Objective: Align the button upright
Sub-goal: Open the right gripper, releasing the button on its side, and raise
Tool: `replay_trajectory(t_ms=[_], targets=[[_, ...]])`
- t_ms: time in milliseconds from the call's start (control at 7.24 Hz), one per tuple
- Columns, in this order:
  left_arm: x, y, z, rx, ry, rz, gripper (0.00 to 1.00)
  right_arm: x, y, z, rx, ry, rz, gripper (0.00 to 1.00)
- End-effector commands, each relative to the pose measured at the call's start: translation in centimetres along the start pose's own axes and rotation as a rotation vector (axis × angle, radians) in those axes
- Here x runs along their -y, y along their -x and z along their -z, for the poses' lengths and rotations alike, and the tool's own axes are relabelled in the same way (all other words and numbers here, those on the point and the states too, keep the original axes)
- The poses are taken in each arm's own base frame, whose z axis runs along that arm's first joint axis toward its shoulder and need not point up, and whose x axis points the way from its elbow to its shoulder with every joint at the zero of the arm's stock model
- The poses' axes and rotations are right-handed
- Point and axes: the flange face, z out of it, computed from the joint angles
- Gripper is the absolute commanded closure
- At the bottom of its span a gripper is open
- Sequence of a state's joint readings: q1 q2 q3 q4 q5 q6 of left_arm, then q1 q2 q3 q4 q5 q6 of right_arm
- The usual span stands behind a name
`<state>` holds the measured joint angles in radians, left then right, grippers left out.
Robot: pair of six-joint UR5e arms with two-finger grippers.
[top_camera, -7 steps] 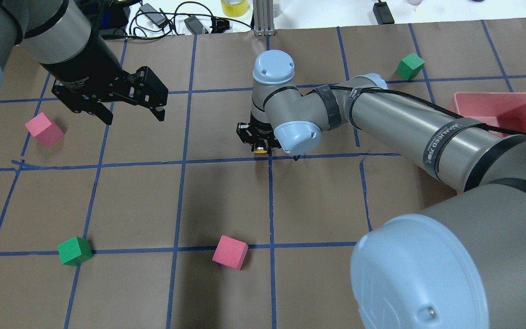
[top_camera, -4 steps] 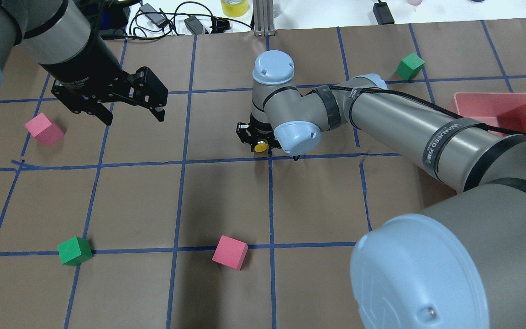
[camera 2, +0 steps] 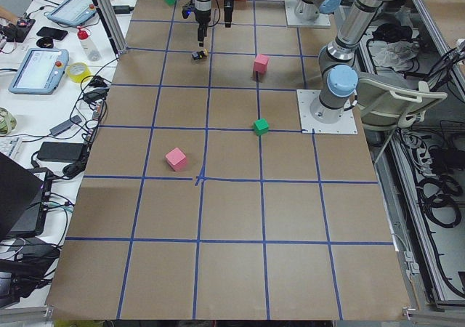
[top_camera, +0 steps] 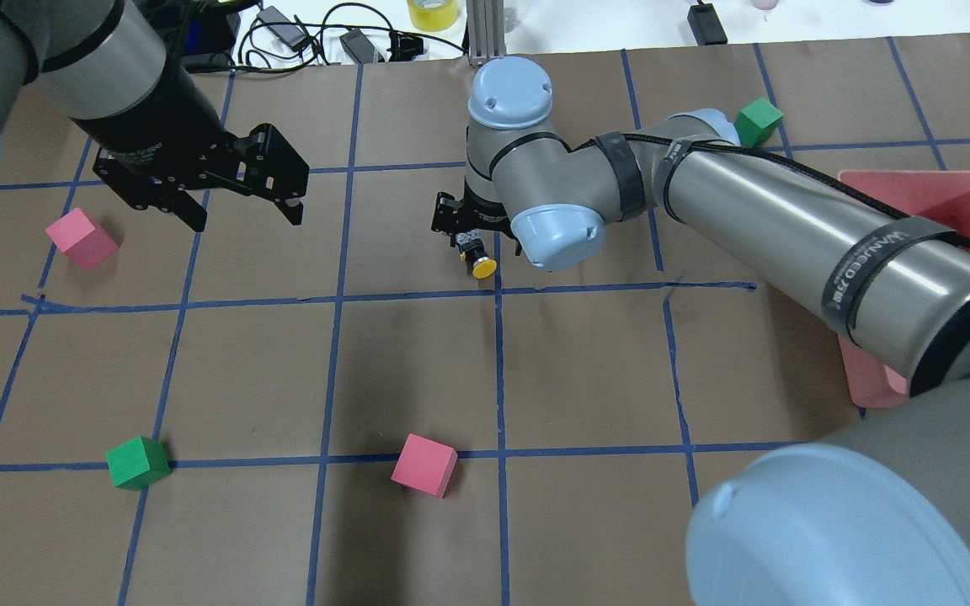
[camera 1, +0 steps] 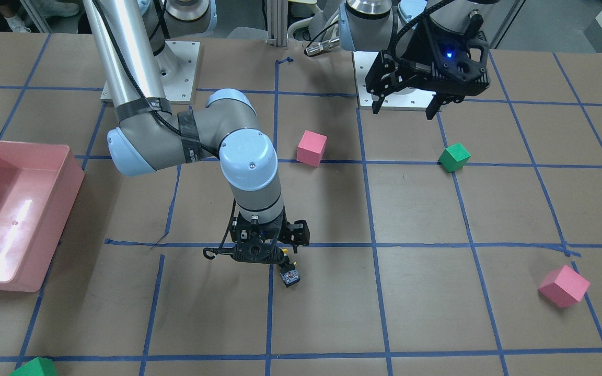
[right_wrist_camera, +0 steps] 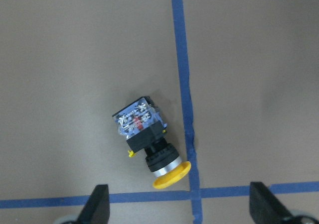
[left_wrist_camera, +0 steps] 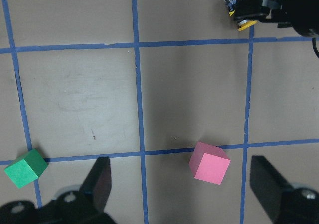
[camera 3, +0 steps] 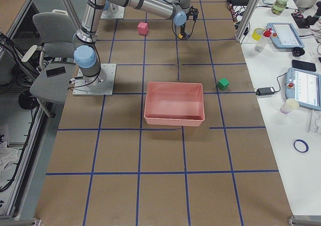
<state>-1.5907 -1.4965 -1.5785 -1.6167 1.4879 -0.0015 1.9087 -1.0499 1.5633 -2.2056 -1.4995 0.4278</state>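
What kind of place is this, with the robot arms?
Probably a robot lab: a left arm and a right arm work over a table marked with a blue tape grid, and a tablet lies on a side bench.

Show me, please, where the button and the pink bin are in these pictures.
button (right_wrist_camera: 147, 141), right wrist-mounted view, on its black body.
pink bin (camera 3: 174, 120), exterior right view, on its near wall.

The button (right_wrist_camera: 147, 139) lies on its side on the surface (top_camera: 586, 379), cap toward the robot and just beside a tape crossing (right_wrist_camera: 192, 189), under the right gripper (right_wrist_camera: 182, 209). The left gripper (top_camera: 247, 217) hangs well apart on the robot's left, and the bin (camera 3: 174, 119) sits far right.
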Motion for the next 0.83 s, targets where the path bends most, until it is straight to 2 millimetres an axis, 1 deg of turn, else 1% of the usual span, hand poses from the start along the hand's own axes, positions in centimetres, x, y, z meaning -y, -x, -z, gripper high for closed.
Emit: replay_trajectory(t_ms=[0,138,414,552,690], targets=[[-0.1,0.0,-0.3,0.0,0.005,0.0,0.0,1.2,-2.9,2.1,-0.048,-0.028,0.104,0.0],[-0.5,0.0,-0.4,-0.001,0.007,0.001,0.0,1.9,-5.3,4.0,-0.06,-0.002,0.128,0.0],[-0.6,0.0,-0.4,0.0,0.007,0.001,0.0,3.6,-11.6,7.4,-0.066,0.049,0.119,0.0],[-0.6,0.0,-0.4,0.0,0.008,0.001,0.0,3.6,-13.5,8.9,-0.074,0.073,0.123,0.0],[-0.8,0.0,-0.5,0.0,0.008,0.001,0.0,3.2,-14.9,11.0,-0.085,0.081,0.146,0.0]])
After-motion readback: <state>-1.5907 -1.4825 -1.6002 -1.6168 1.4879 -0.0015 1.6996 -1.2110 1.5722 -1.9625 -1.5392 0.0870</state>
